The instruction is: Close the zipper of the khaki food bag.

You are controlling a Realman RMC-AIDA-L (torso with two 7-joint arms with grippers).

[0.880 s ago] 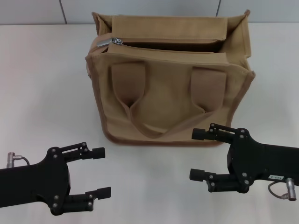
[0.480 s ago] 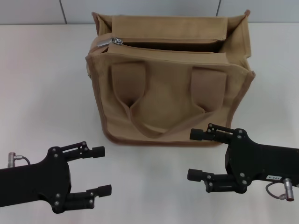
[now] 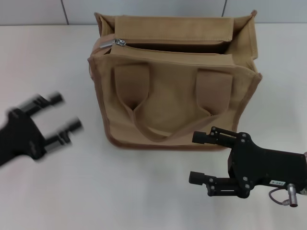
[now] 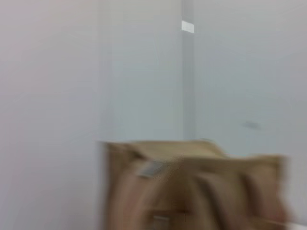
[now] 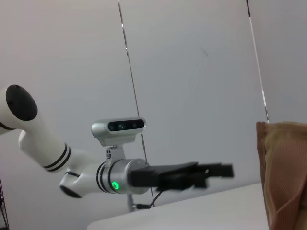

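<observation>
The khaki food bag [image 3: 175, 91] stands upright at the table's middle back, a looped handle hanging down the front. Its zipper [image 3: 168, 45] lies open along the top, with the silver pull tab [image 3: 118, 42] at the left end. My left gripper [image 3: 67, 114] is open, blurred with motion, at the left of the bag's lower corner and apart from it. My right gripper [image 3: 195, 158] is open and empty in front of the bag's lower right. The bag also shows in the left wrist view [image 4: 192, 191] and the right wrist view [image 5: 285, 172].
The white table [image 3: 144, 191] spreads around the bag. A grey panelled wall [image 3: 144, 9] runs behind it. In the right wrist view my left arm [image 5: 72, 167] with its wrist camera and gripper [image 5: 216, 171] reaches across.
My left gripper has swung up and to the left from the front of the table, toward the bag's left side. My right gripper has crept slightly left.
</observation>
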